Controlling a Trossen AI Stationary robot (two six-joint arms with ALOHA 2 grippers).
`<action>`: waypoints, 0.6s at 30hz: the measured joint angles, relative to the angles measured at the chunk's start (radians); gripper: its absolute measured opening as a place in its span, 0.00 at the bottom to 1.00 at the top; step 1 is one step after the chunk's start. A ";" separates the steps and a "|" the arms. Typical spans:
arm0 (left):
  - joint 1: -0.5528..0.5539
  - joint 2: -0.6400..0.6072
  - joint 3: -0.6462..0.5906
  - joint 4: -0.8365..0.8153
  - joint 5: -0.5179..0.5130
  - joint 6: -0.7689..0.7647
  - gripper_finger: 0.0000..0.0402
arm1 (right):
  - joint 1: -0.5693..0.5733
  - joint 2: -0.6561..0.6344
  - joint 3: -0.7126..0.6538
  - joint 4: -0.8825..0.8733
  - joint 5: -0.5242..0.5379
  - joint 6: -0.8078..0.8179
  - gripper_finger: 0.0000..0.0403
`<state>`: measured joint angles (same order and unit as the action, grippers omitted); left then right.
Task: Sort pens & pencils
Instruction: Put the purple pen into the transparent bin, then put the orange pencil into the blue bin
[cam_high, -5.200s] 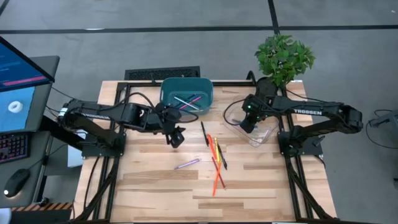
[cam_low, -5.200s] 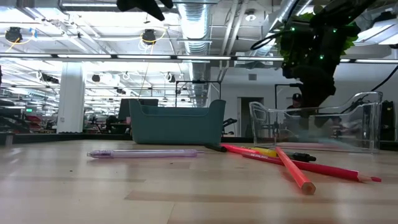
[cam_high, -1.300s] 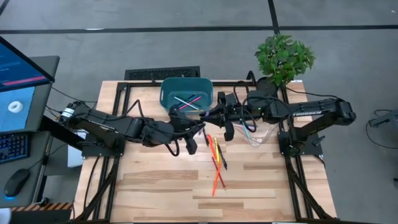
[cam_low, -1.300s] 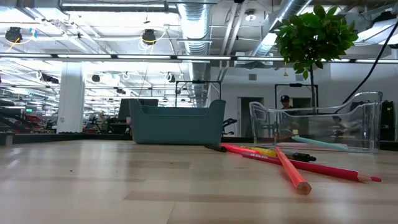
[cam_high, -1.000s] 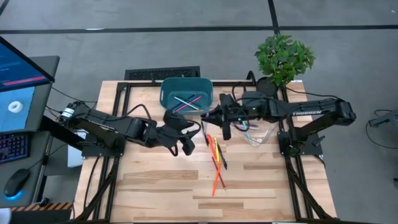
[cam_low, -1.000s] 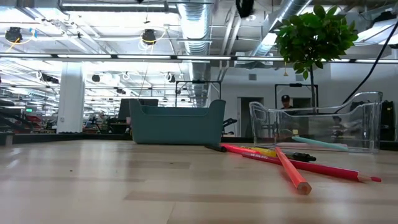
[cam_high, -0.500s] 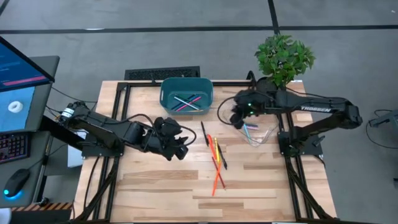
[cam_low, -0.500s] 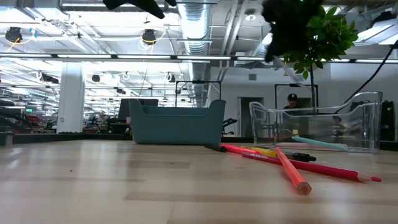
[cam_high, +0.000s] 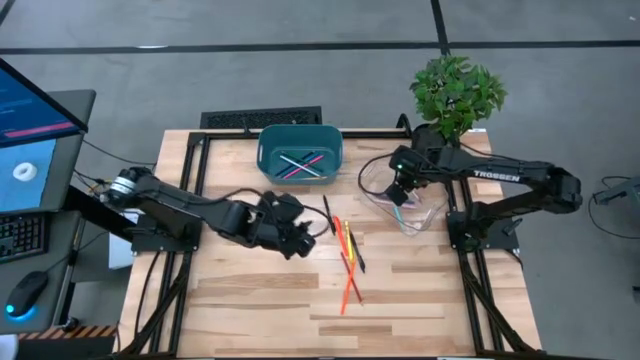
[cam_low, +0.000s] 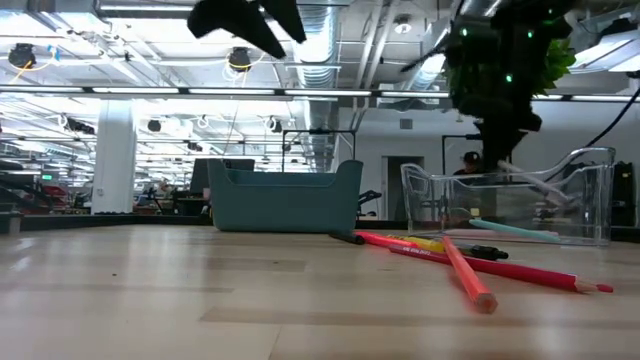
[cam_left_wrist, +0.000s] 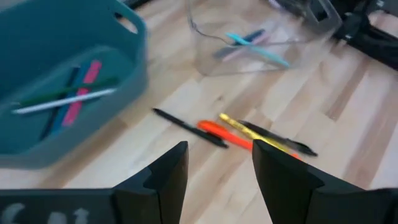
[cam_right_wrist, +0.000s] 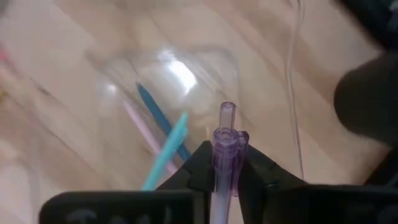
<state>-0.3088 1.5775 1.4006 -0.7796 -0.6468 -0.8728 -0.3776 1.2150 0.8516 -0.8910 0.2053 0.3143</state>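
Several pens and pencils (cam_high: 348, 250) in red, orange, yellow and black lie crossed at the table's middle, with a black pen (cam_high: 327, 215) just beyond them. My left gripper (cam_high: 300, 243) hovers open to their left; its wrist view shows the black pen (cam_left_wrist: 189, 127) ahead of the open fingers (cam_left_wrist: 217, 162). My right gripper (cam_high: 400, 190) is over the clear tray (cam_high: 425, 215), shut on a purple pen (cam_right_wrist: 224, 143). Teal, blue and pink sticks (cam_right_wrist: 163, 140) lie in the tray. More pens (cam_high: 300, 163) lie in the teal bin (cam_high: 265, 150). My right gripper pinches the translucent purple pen between its two fingers (cam_right_wrist: 202, 158), near the clip end (cam_right_wrist: 227, 127), which sticks out past the fingertips. The pen runs along the fingers, which point down from above. It is lifted clear and slants down over the clear tray (cam_low: 535, 180).
A potted plant (cam_high: 455, 95) stands at the table's far right corner, behind the tray. The teal bin sits at the far edge, middle. Bare wood (cam_high: 250, 300) spreads across the near half. A monitor (cam_high: 30, 140) stands off the table's left side.
My right gripper has carried the purple pen from the table's middle toward the right edge and come down over the clear tray. My left gripper has stayed left of the pencil heap and has turned toward it.
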 joint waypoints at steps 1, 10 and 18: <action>0.001 0.015 0.000 0.007 0.012 0.000 0.42 | -0.010 0.000 -0.014 -0.001 -0.003 -0.003 0.17; 0.013 0.103 0.000 0.155 0.100 0.034 0.42 | -0.018 0.000 -0.093 0.070 -0.026 -0.016 0.21; 0.012 0.162 0.001 0.266 0.127 -0.046 0.42 | -0.039 0.000 -0.092 0.077 -0.134 -0.035 0.49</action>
<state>-0.2964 1.7393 1.4016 -0.5133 -0.5200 -0.9191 -0.4163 1.2148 0.7593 -0.8140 0.0715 0.2795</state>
